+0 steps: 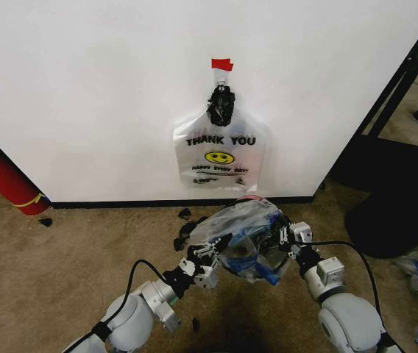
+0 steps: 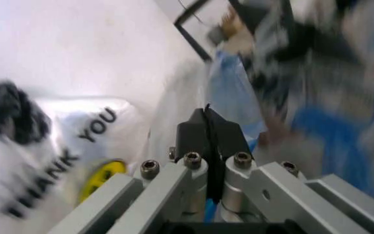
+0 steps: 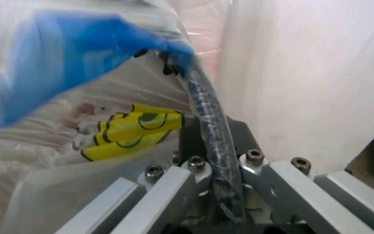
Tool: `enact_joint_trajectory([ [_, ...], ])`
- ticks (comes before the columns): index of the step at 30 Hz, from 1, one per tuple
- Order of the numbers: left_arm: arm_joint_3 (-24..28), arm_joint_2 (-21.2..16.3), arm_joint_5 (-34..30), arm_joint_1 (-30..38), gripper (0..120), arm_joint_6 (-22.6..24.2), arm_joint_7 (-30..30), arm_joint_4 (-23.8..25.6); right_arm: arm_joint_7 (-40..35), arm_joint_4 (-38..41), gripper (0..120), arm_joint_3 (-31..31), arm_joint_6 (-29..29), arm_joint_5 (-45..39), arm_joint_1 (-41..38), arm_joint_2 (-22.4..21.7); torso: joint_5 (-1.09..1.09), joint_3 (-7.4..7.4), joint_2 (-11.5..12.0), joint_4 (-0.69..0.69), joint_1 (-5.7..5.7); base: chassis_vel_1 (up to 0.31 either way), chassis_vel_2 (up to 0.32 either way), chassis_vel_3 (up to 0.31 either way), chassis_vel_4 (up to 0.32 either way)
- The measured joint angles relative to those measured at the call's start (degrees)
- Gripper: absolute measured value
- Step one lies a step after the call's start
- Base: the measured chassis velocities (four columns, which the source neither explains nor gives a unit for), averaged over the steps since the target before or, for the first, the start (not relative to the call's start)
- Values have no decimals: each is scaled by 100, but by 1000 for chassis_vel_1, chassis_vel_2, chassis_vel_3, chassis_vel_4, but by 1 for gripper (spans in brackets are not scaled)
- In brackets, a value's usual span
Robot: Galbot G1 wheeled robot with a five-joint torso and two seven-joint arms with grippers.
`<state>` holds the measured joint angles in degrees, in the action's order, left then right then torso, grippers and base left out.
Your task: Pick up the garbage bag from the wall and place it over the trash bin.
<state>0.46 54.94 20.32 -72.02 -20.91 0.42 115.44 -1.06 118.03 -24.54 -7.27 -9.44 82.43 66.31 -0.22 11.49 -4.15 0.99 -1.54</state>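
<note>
Two grippers, left gripper (image 1: 207,259) and right gripper (image 1: 285,237), clamped shut on one garbage bag (image 1: 242,235) at lower centre, below one second printed bag (image 1: 219,154) hanging on the wall (image 1: 84,88).

Even, soft indoor light fills the head view; the plain white wall (image 1: 84,88) is bright without glare, and the brown carpet floor (image 1: 47,272) darkens toward the lower middle of the frame. The left wrist view is heavily motion-blurred, most at its upper right. The right wrist view is soft, its blue strip (image 3: 64,53) in the upper left smeared.
</note>
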Motion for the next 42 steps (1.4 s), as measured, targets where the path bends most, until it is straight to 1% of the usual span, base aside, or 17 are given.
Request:
enact_joint_trajectory([
  [4,34,13,-1303,86,0,4,57,107,587,-399,0,-162,632,-74,-75,-47,0,0,0,0,0,0,0,0,0],
  [5,34,13,-1303,86,0,4,57,107,587,-399,0,-162,632,-74,-75,-47,0,0,0,0,0,0,0,0,0],
  [6,33,42,-1591,128,0,38,50,113,818,-523,0,-216,841,-98,-102,-57,0,0,0,0,0,0,0,0,0],
  [9,-30,164,-2644,309,0,404,-115,87,1692,-1018,0,-390,1467,-267,-185,-89,1,0,0,1,0,0,0,0,0],
  [11,-151,217,-3027,368,0,680,-244,38,2080,-1234,0,-459,1682,-436,-227,-108,0,0,0,1,0,0,0,0,0],
  [12,-151,217,-3027,368,0,680,-244,38,2080,-1234,0,-459,1682,-436,-227,-108,0,0,0,1,0,0,0,0,0],
  [14,-273,236,-3216,399,0,955,-376,-25,2480,-1451,0,-520,1858,-607,-287,-124,1,0,0,-1,0,0,0,0,0],
  [17,-348,189,-3244,403,0,1191,-467,-218,2868,-1693,0,-562,2014,-923,-343,-131,0,0,0,0,0,0,0,0,0],
  [19,-353,174,-3217,388,0,1218,-467,-265,2895,-1722,0,-562,2023,-1028,-349,-130,0,0,0,0,0,0,0,0,0],
  [23,-360,178,-2997,282,0,1214,-352,-534,3021,-1821,0,-503,2005,-1902,-353,-115,0,0,0,-1,0,0,0,0,0],
  [25,-358,208,-2915,261,0,1151,-269,-619,3023,-1833,0,-467,1952,-2363,-341,-108,0,0,0,-1,0,0,0,0,0],
  [29,-356,253,-2796,261,0,1040,-189,-707,2885,-1812,0,-404,1856,-2897,-296,-104,0,0,0,0,0,0,0,0,0],
  [32,-358,297,-2776,290,0,861,-183,-855,2543,-1676,0,-301,1689,-3330,-213,-96,0,0,0,0,0,0,0,0,0],
  [35,-386,319,-2875,291,0,686,-182,-953,2102,-1555,0,-209,1540,-3480,-159,-63,0,0,0,0,0,0,0,0,0],
  [38,-471,351,-3142,252,11,570,-293,-1035,1370,-1389,0,-42,1396,-3610,-105,-5,-1,0,0,0,0,0,0,0,0],
  [41,-511,409,-3277,158,25,781,-858,-1053,744,-1244,0,177,1306,-3755,-40,73,-1,0,0,1,0,0,0,0,0],
  [42,-511,409,-3277,158,25,781,-858,-1053,744,-1244,0,177,1306,-3755,-40,73,-1,0,0,1,0,0,0,0,0],
])
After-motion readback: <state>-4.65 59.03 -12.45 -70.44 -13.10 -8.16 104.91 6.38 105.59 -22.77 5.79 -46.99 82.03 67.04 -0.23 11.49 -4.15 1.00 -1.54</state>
